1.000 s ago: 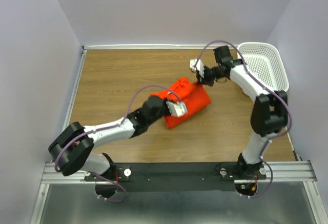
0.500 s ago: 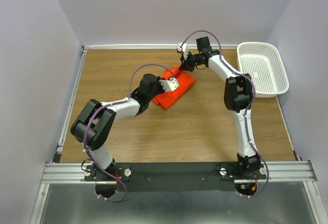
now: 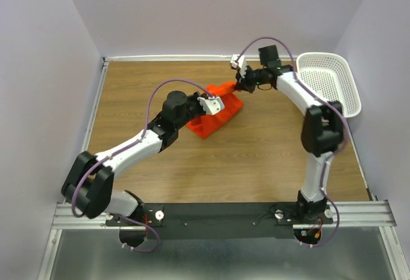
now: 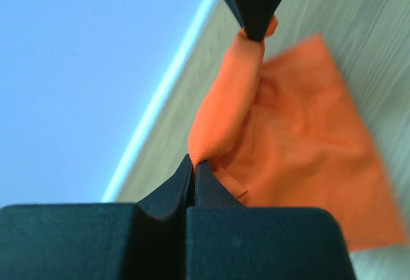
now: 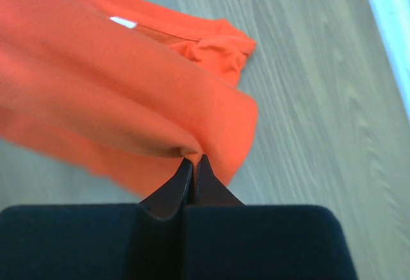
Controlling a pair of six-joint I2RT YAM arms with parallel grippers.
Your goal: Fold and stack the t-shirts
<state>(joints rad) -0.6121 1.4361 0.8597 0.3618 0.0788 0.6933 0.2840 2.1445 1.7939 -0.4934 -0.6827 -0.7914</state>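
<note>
The orange-red t-shirt (image 3: 218,112) hangs bunched between my two grippers over the middle of the wooden table, its lower part resting on the wood. My left gripper (image 3: 206,104) is shut on one edge of it; in the left wrist view the t-shirt (image 4: 288,132) stretches from my left gripper (image 4: 194,162) up to the other gripper's fingers (image 4: 256,11). My right gripper (image 3: 240,88) is shut on the far edge; in the right wrist view the t-shirt (image 5: 115,88) drapes from my right gripper (image 5: 194,160).
A white perforated basket (image 3: 330,84) stands at the back right of the table. The wooden table (image 3: 141,88) is walled at the back and sides.
Both grippers have kept hold of the t-shirt and carried it from the table's centre-right toward the back; the cloth is now lifted into a ridge between them.
</note>
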